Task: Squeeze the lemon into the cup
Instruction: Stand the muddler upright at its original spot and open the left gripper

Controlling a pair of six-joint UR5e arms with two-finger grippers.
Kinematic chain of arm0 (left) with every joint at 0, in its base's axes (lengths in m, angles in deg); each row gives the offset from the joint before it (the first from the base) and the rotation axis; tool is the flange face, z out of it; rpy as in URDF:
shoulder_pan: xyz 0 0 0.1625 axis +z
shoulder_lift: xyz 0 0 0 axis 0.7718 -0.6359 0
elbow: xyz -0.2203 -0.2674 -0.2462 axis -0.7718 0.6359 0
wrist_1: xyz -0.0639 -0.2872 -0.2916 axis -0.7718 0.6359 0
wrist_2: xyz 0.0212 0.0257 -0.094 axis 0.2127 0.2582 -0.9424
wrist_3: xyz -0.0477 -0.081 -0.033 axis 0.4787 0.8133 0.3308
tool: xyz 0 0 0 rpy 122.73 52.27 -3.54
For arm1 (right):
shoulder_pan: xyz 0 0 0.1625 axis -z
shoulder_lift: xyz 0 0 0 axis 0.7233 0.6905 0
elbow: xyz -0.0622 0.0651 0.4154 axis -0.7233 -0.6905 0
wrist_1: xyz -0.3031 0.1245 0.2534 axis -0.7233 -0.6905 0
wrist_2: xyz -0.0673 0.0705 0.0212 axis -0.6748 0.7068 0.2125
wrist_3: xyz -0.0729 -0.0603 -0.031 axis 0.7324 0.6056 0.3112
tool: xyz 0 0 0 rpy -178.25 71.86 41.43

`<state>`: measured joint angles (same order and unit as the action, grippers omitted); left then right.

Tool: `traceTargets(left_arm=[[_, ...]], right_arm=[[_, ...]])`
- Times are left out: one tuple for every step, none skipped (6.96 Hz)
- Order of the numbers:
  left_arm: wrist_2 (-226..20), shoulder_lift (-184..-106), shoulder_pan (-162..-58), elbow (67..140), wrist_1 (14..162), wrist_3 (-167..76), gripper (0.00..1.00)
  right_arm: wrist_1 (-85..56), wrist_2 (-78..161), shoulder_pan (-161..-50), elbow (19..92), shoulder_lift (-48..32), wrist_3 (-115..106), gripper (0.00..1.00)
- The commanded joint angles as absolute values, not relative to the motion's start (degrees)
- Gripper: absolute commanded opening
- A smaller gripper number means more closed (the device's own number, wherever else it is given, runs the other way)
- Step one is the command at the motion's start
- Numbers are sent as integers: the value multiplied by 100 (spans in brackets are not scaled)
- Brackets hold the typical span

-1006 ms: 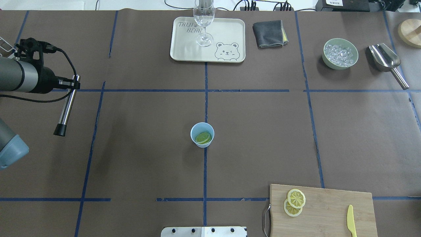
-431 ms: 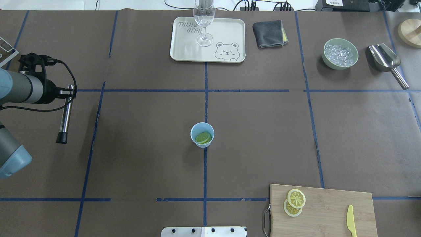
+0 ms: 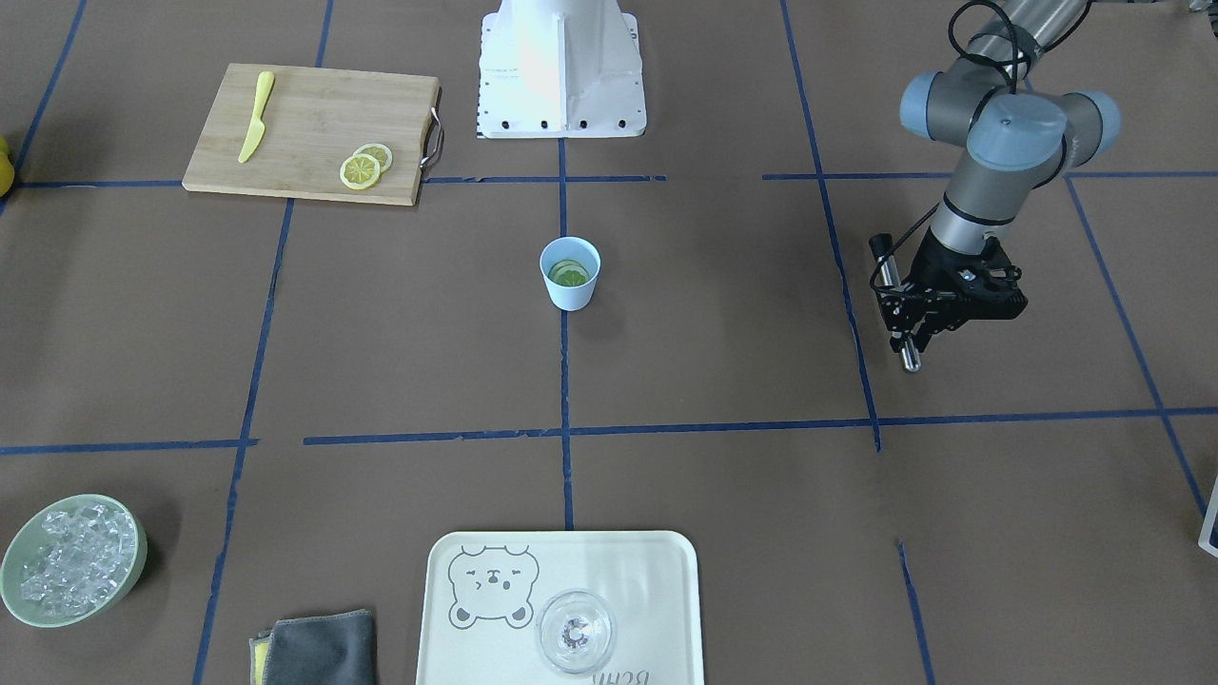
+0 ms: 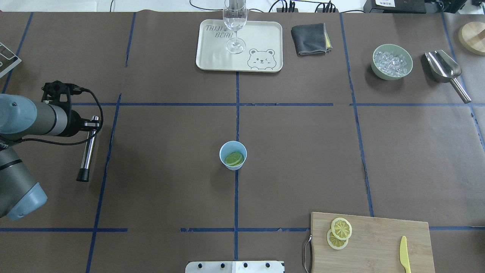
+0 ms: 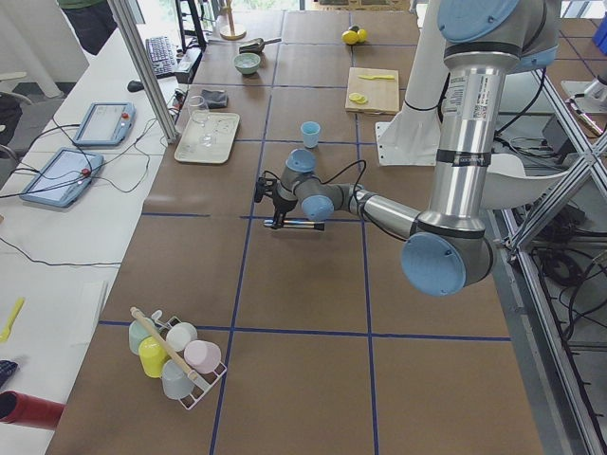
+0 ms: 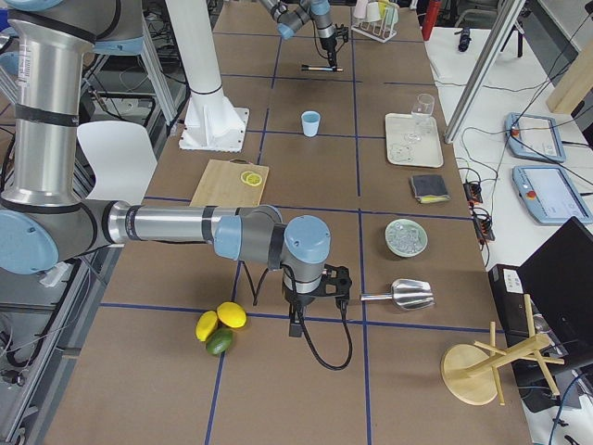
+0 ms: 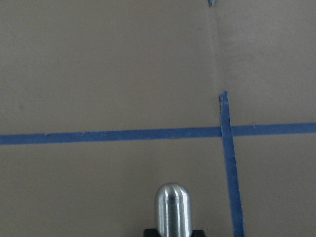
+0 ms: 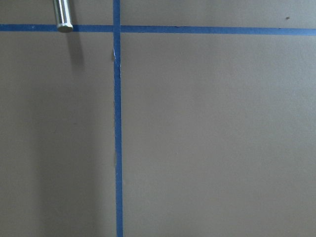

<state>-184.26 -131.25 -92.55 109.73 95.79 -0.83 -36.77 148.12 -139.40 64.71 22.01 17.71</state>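
Note:
The light-blue cup stands at the table's middle with lemon slices lying inside it; it also shows in the front view. Two more lemon slices lie overlapped on the wooden cutting board. My left gripper is far left of the cup, shut on a steel rod with a black end, held level above the table. The rod's round tip shows in the left wrist view. My right gripper shows only in the exterior right view, far from the cup; it is open.
A cream tray with a clear stemmed glass sits at the back, a grey cloth beside it. A green bowl of ice and steel scoop are back right. A yellow knife lies on the board.
My left arm has carried the rod toward the robot's side of the table and slightly toward the middle. The cup and slices have not moved.

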Motion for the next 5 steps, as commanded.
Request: traceTargets(left_arm=[[-18425, -13147, -9182, 10904, 9579, -52, 19], [-18416, -13147, -9182, 10895, 9579, -53, 26], [-18416, -13155, -9182, 10878, 9579, -61, 49], [-18407, -13147, -9174, 10869, 9579, -105, 99], [-18407, -13138, -9173, 10886, 9571, -253, 100]], right_arm=[[-3677, 14812, -13940, 6469, 2198, 1771, 100], [-3677, 14812, -13940, 6469, 2198, 1771, 100], [-3677, 14812, -13940, 6469, 2207, 1771, 100], [-3677, 14812, -13940, 6460, 2207, 1771, 100], [-3677, 14812, -13940, 6460, 2198, 1771, 100]])
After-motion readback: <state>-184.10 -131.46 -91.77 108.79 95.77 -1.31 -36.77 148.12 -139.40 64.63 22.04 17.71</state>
